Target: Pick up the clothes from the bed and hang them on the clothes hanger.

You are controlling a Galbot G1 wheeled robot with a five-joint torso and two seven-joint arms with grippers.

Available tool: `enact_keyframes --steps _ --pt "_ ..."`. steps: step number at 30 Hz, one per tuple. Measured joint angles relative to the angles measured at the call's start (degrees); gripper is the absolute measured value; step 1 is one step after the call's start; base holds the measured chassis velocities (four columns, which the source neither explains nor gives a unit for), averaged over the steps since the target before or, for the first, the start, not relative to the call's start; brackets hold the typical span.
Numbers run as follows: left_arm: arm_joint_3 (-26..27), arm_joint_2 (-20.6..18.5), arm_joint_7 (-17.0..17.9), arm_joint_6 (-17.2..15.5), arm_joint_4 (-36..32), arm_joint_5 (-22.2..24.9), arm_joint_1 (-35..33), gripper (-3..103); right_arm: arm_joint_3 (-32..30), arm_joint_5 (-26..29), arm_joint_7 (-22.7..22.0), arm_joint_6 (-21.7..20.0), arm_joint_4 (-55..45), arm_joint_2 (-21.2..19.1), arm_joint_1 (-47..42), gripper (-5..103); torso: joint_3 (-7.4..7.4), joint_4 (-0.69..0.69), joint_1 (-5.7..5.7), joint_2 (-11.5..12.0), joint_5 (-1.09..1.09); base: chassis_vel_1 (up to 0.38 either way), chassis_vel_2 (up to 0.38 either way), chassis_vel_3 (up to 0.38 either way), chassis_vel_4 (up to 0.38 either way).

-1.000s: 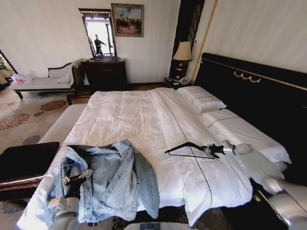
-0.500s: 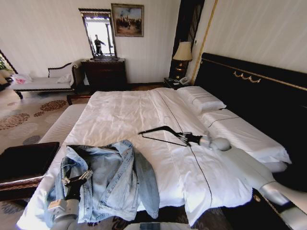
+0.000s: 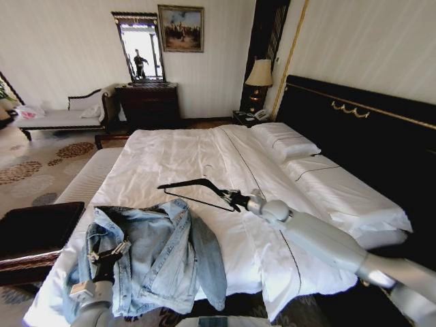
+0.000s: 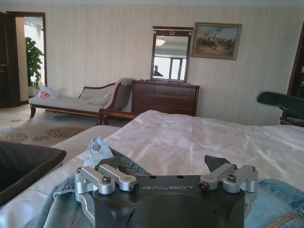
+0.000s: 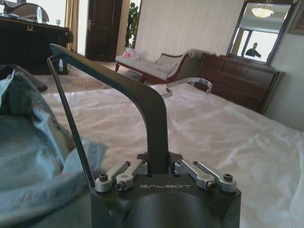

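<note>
Right gripper [image 3: 236, 199], at the end of the arm reaching in from the robot's right, is clamped on one arm of the black clothes hanger [image 3: 194, 185] and holds it raised above the white bed [image 3: 177, 160]. In the right wrist view the same gripper [image 5: 159, 166] has its fingers closed against the hanger's [image 5: 118, 85] flat black bar, with the thin lower rod running beside it and the hook at the apex. The hanger extends from the gripper toward the robot's left, and its far tip hangs just beyond the collar end of the light-blue denim jacket [image 3: 153, 255].

The jacket lies spread and rumpled on the near left corner of the bed, partly draped over the edge. Left gripper [image 3: 105, 257] is held above the jacket's left side; in the left wrist view [image 4: 166, 176] its fingers stand apart, with denim [image 4: 275, 202] directly beneath.
</note>
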State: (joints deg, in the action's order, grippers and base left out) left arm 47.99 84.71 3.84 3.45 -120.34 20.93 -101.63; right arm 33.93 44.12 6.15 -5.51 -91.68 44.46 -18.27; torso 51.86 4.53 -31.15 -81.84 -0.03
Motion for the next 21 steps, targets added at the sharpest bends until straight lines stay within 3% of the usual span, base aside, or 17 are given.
enact_keyframes --steps 4,9,12,21 --pt "0.06 0.24 0.31 -0.23 0.27 0.39 0.9 100 8.56 8.09 -10.86 -0.19 -1.54 3.51 6.86 19 0.0 -0.02 -0.01 0.0 0.0 0.0 0.0 0.0 0.0" --pt "0.14 0.44 0.39 -0.31 0.25 0.55 1.12 100 13.61 9.66 -16.72 -0.9 -1.25 7.13 8.89 19 0.0 -0.01 0.0 0.0 0.01 0.0 0.0 0.0 0.0" --pt "0.43 0.52 0.45 -0.3 0.19 0.56 1.04 100 15.3 7.65 -18.05 0.76 -0.54 8.74 9.19 19 0.0 0.0 0.0 0.0 0.03 0.0 0.0 0.0 0.0" --pt "1.0 0.97 0.56 -0.27 0.01 0.44 0.73 100 18.11 1.52 -13.95 4.33 4.1 13.18 10.98 19 0.0 -0.01 0.0 0.0 0.02 0.0 0.0 0.0 0.0"
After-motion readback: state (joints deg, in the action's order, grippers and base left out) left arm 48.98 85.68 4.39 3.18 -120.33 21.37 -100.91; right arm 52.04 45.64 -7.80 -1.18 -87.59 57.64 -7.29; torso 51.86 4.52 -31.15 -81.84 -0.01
